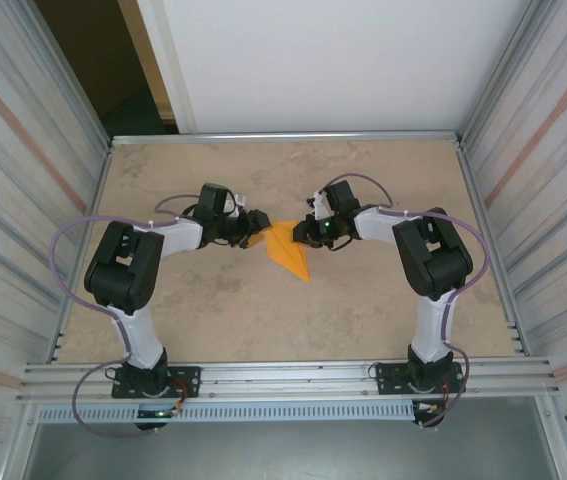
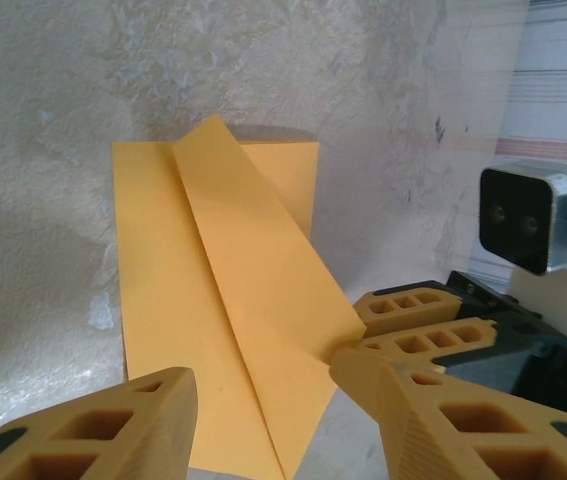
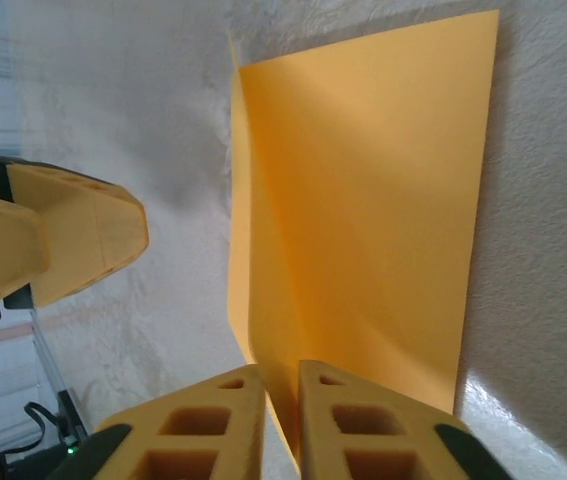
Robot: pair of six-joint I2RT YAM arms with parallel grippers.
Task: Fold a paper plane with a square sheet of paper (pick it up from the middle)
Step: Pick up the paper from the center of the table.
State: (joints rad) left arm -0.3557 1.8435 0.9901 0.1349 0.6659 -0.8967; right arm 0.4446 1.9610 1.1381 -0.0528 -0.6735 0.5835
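- Two arms reach in from the near edge of the bench (image 1: 343, 320), one on each side, and meet over its middle.
- Nearest of the task's things is the pointed tip of the orange sheet (image 1: 291, 252). It is a part-folded kite lying at the bench's centre. Its long axis runs from that near tip, which is angled slightly toward the right arm, to a broader far end.
- The left tool (image 2: 263, 395) is on the sheet's left flank, its fingers apart and straddling the paper without clamping anything.
- The right tool (image 3: 281, 388) is on the opposite flank, its fingers pressed together on the edge of a raised flap and holding it up off the flat layer.
- Both tools are about equally close. The gripped edge is on the right arm's side, so I judge the coming fold depends on carrying that flap across the long axis toward the left tool.
- Farther off, the sheet's squared end rests flat on the bench.
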